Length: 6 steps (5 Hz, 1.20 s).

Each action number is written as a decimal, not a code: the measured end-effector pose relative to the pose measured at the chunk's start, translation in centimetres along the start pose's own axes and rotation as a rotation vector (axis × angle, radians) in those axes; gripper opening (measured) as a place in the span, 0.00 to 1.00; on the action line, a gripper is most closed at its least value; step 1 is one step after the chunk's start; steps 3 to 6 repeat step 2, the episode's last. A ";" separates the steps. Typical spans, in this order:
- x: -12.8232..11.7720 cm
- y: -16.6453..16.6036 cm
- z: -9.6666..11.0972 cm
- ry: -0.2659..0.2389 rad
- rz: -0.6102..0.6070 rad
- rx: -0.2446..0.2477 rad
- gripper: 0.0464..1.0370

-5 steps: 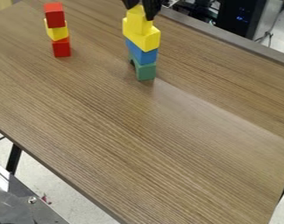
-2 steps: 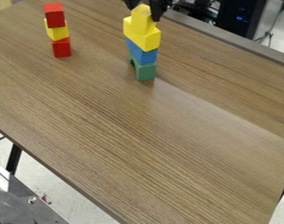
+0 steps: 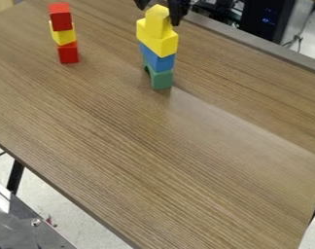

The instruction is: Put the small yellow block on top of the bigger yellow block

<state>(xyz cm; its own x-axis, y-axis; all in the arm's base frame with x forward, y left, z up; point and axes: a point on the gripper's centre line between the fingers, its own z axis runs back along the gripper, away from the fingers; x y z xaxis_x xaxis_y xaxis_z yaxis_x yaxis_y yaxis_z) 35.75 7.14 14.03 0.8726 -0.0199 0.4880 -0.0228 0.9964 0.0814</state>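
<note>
At the top edge of the camera view my black gripper stands open, one finger on each side of the small yellow block's top. The small yellow block rests upright on the bigger yellow block. Under that are a blue block and a green block standing on the table, all in one stack.
A second stack stands at the upper left of the wooden table: a red block, a yellow block and another red block. Beyond the table's far edge is a black computer case.
The gripper's fingers have spread apart, letting go of the small yellow block. Both stacks stay in place.
</note>
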 end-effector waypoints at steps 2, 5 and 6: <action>0.8 0.6 5.7 -0.144 0.042 -0.004 0.96; 0.8 0.6 5.7 -0.144 0.042 -0.004 0.96; 0.8 0.6 5.7 -0.144 0.042 -0.004 0.96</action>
